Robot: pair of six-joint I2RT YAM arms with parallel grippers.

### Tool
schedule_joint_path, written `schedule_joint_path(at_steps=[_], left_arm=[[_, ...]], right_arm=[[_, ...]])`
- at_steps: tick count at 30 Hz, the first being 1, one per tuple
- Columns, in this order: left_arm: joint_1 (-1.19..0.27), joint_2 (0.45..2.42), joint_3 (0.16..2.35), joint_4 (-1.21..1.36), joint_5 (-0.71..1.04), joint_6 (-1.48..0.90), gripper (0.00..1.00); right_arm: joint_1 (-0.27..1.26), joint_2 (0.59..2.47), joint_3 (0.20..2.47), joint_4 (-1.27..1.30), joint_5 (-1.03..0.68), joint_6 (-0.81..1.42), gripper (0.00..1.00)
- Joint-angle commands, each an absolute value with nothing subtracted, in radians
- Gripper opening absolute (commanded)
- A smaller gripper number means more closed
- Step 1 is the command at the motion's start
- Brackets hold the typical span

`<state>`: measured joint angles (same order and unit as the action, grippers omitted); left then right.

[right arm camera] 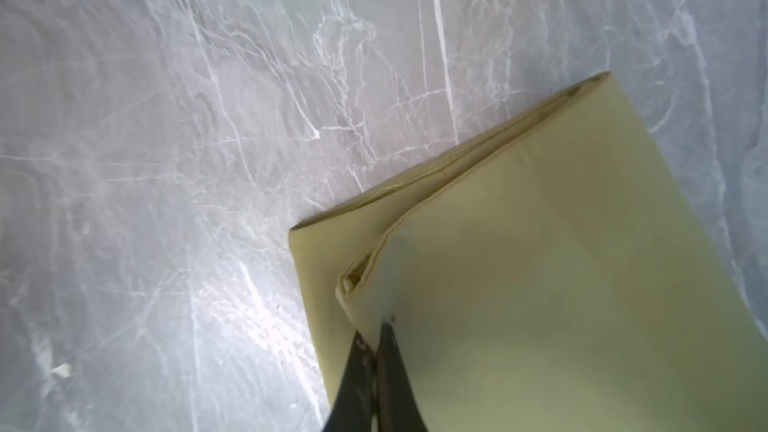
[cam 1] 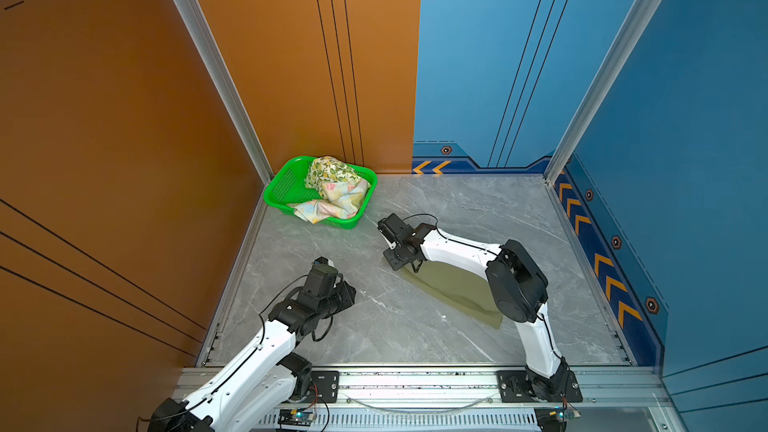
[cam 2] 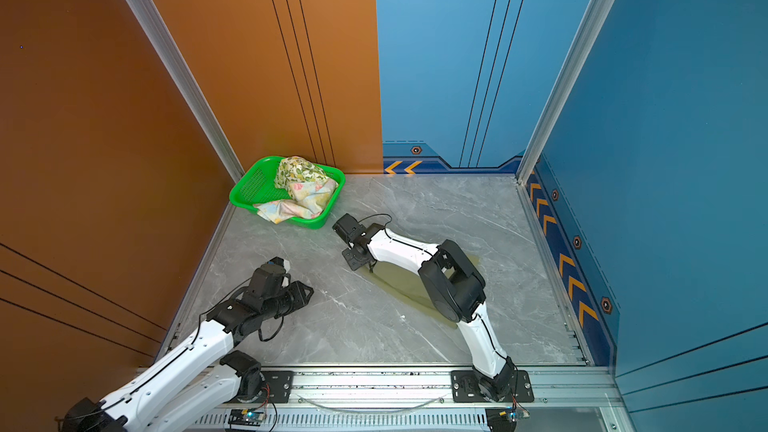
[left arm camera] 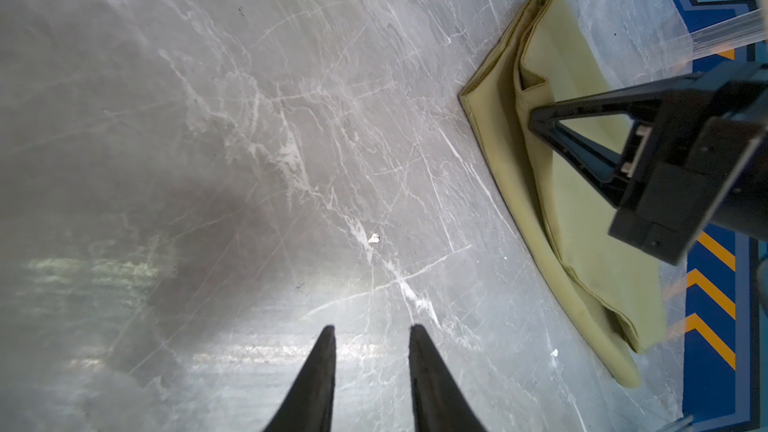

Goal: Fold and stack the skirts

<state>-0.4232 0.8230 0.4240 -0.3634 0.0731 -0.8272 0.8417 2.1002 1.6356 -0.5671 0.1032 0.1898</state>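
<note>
Green perforated basket (cam 1: 281,191) in far-left corner of grey marble tabletop (cam 1: 374,326)

Surface check: grey marble-pattern tabletop (cam 1: 374,334).
I see two items resting on it: a bright green perforated plastic basket (cam 1: 277,189) in the far left corner, and a plain olive-green cloth skirt (cam 1: 453,288), folded flat right of centre, well apart. A small white speck (cam 1: 444,317) lies near the skirt.

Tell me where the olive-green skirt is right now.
In both top views the olive-green skirt lies folded on the table's right half under the right arm, one corner pinched by the right gripper.
</note>
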Motion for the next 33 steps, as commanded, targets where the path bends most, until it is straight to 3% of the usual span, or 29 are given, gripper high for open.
schedule_joint_path(at_steps=[1,11,12,14,15,18,24,29,33], left_arm=[[-0.415,0.828,0.41,-0.359,0.092,-0.811,0.32],[-0.419,0.827,0.409,-0.351,0.085,-0.816,0.32],[-0.42,0.828,0.408,-0.349,0.085,-0.817,0.32],[-0.422,0.83,0.41,-0.343,0.082,-0.819,0.34],[-0.422,0.832,0.413,-0.343,0.082,-0.819,0.36],[-0.429,0.844,0.431,-0.343,0.07,-0.81,0.44],[-0.519,0.941,0.52,-0.344,-0.032,-0.756,0.55],[-0.689,1.136,0.692,-0.368,-0.2,-0.66,0.58],[-0.782,1.343,0.871,-0.389,-0.265,-0.566,0.59]], right_arm=[[0.841,2.043,1.675,-0.589,0.057,0.236,0.0],[0.869,2.12,1.711,-0.598,0.001,0.259,0.01],[0.87,2.123,1.714,-0.603,-0.008,0.259,0.11],[0.865,2.106,1.701,-0.606,-0.009,0.259,0.42],[0.858,2.092,1.688,-0.605,-0.009,0.263,0.51],[0.827,2.013,1.628,-0.593,-0.023,0.279,0.64],[0.748,1.81,1.398,-0.548,0.028,0.36,0.7],[0.613,1.628,1.164,-0.515,0.079,0.447,0.71],[0.463,1.523,0.996,-0.451,0.017,0.503,0.73]])
